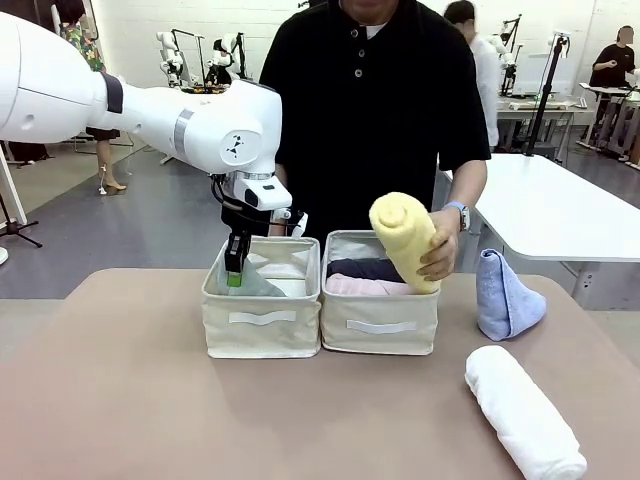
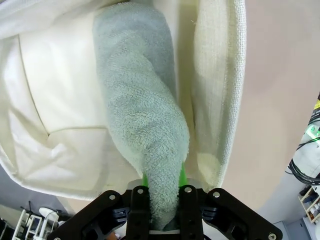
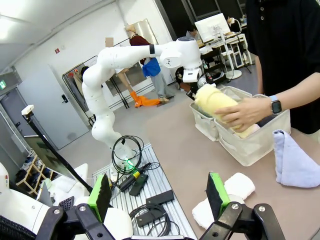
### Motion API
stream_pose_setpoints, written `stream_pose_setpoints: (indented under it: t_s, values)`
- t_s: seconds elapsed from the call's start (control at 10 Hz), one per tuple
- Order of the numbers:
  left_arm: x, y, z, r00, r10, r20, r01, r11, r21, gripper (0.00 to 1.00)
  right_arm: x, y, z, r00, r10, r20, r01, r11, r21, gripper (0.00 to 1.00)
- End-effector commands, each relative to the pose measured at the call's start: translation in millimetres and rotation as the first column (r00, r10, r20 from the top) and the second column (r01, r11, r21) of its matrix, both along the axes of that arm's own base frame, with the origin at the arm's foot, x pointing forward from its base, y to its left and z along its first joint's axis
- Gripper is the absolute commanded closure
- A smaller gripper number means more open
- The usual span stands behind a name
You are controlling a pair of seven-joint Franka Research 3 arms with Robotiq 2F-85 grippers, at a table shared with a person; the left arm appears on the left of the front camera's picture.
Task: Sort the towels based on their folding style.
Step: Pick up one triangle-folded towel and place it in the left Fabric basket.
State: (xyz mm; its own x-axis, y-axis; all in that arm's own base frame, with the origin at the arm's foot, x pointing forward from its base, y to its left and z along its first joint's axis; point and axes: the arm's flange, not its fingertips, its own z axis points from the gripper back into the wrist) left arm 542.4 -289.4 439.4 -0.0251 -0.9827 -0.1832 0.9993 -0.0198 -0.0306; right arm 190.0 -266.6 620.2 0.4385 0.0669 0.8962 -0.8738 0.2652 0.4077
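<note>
My left gripper (image 1: 235, 272) reaches down into the left beige basket (image 1: 262, 330) and is shut on a pale teal cone-folded towel (image 2: 140, 110), whose tip sits pinched between the green pads; in the left wrist view the gripper (image 2: 162, 200) holds it against the basket lining. The person's hand holds a yellow rolled towel (image 1: 404, 238) over the right basket (image 1: 380, 325), which holds a dark grey roll (image 1: 365, 268) and a pale pink roll (image 1: 355, 286). A light blue cone towel (image 1: 505, 295) and a white roll (image 1: 525, 410) lie on the table at the right. My right gripper (image 3: 158, 195) is open, held high above the table.
The two baskets stand side by side at the table's middle. The person stands close behind them. Brown table surface (image 1: 110, 400) lies bare in front and to the left. A white table (image 1: 560, 205) stands at the far right.
</note>
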Motion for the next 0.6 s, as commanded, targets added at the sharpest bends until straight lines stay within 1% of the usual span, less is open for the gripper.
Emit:
stream_pose_setpoints:
  t_s: [0.0,0.2,0.3,0.5]
  values:
    - [0.8,-2.6,-12.2,0.999,0.022,-0.027,-0.022,1.0,-0.014,0.81,1.2,0.8,0.1,1.0,0.004,-0.007,-0.004,1.0,0.002,0.0]
    - [-0.8,-0.8,-9.0,1.0,0.016,-0.02,-0.017,0.999,-0.029,0.22,1.2,0.8,0.1,1.0,0.004,-0.007,-0.004,1.0,0.002,0.0]
    - [-1.4,0.4,-6.4,1.0,0.016,-0.017,-0.017,0.999,-0.035,0.0,1.2,0.8,0.1,1.0,0.004,-0.007,-0.004,1.0,0.002,0.0]
    - [-2.0,1.3,-3.7,1.0,0.016,-0.023,-0.017,0.999,-0.044,0.0,1.2,0.8,0.1,1.0,0.004,-0.007,-0.004,1.0,0.002,0.0]
